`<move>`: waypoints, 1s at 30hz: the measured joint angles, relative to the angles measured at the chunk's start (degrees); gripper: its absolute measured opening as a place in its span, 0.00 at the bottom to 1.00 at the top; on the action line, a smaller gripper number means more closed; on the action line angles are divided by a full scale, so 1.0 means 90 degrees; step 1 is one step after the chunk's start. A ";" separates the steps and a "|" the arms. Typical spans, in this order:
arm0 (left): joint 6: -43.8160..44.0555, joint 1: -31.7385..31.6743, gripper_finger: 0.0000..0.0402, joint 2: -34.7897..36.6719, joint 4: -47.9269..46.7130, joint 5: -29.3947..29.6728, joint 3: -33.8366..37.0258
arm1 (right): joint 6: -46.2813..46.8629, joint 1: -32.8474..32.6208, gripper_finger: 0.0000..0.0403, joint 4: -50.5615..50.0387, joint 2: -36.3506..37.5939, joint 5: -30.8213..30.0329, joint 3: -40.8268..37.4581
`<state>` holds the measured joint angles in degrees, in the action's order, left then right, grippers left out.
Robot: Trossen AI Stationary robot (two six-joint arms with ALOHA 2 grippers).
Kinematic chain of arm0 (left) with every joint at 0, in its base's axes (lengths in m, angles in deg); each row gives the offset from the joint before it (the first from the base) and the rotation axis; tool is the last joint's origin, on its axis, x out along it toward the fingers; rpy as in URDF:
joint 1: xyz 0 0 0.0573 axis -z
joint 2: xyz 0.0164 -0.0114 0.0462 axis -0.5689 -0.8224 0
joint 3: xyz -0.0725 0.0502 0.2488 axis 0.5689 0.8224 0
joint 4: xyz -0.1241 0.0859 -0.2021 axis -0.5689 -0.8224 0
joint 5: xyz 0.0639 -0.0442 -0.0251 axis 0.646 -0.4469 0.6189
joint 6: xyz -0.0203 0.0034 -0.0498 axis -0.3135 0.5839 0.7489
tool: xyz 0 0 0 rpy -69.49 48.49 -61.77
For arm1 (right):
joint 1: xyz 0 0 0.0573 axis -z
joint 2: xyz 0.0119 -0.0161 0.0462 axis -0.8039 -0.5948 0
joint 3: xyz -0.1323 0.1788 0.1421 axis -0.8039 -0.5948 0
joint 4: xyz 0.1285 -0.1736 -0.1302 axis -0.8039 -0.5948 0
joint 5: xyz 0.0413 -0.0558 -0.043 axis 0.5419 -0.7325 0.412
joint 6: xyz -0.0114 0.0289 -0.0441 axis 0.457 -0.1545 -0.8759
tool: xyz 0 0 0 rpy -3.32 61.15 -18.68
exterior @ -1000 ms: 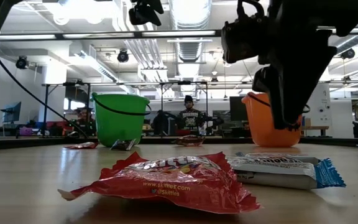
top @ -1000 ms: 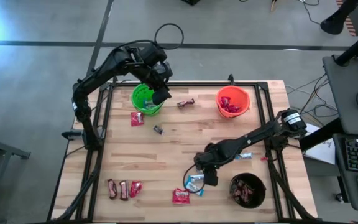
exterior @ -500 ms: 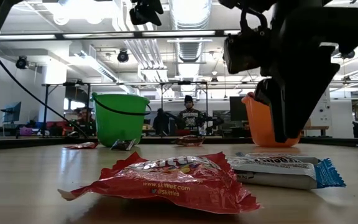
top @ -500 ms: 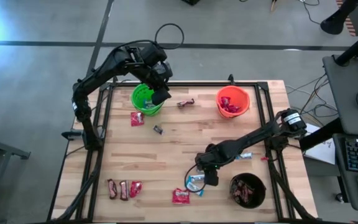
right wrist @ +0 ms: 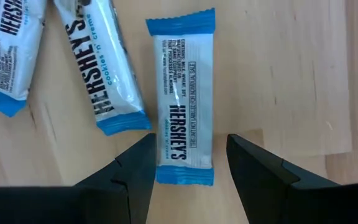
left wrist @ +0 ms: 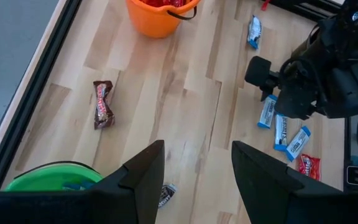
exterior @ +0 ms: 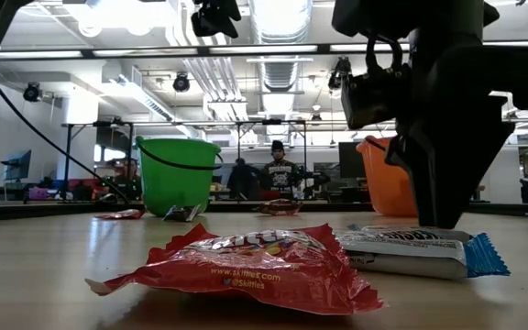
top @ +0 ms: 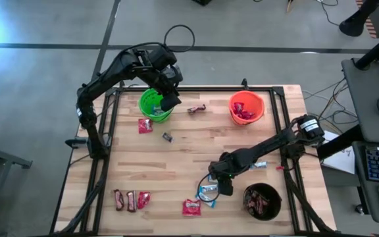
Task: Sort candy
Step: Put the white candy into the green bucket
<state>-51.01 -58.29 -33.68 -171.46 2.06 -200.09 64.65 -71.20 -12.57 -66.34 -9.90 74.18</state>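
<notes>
1. "HERSHEY'S" is read on three light-blue-and-white bars [right wrist: 182, 99] in the right wrist view; "Cookies 'n' Creme" is read on the middle bar. "Skittles" and "www.skittles.com" are read on the red packet [exterior: 246, 266] nearest the low camera.
2. The right gripper [right wrist: 188, 171] is held low over the Hershey's bars, fingers spread wide on either side of one bar's end, nothing gripped. These bars are located near the black bucket [top: 262, 201], on its left.
3. The left gripper [top: 170, 101] is held above the green bucket [top: 152, 104], fingers spread wide, nothing held.
4. Other candy: red packets are seen inside the orange bucket [top: 247, 107]; a dark brown bar [top: 197, 109] lies between the green and orange buckets; a red packet [top: 145, 126] lies just below the green bucket; brown bars [top: 124, 199] and a red packet sit at the table's near-left corner.
5. Surface: a light wooden plank table [top: 189, 155] in a black frame, on a grey floor. Room: ceiling lights, ducts, desks, and a seated person [exterior: 280, 170] far behind.
6. Against the earlier frame, the right gripper is found slightly lower and shifted toward the black bucket; the left gripper is unchanged.
</notes>
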 joint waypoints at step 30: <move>0.0002 0.0000 0.42 0.0000 0.0000 -0.0002 0.0000 | 0.0285 0.0013 0.25 0.0320 0.0012 0.0212 -0.0332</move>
<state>-50.99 -58.29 -33.68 -171.46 2.04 -200.09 67.22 -71.08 -9.69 -66.23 -8.00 71.19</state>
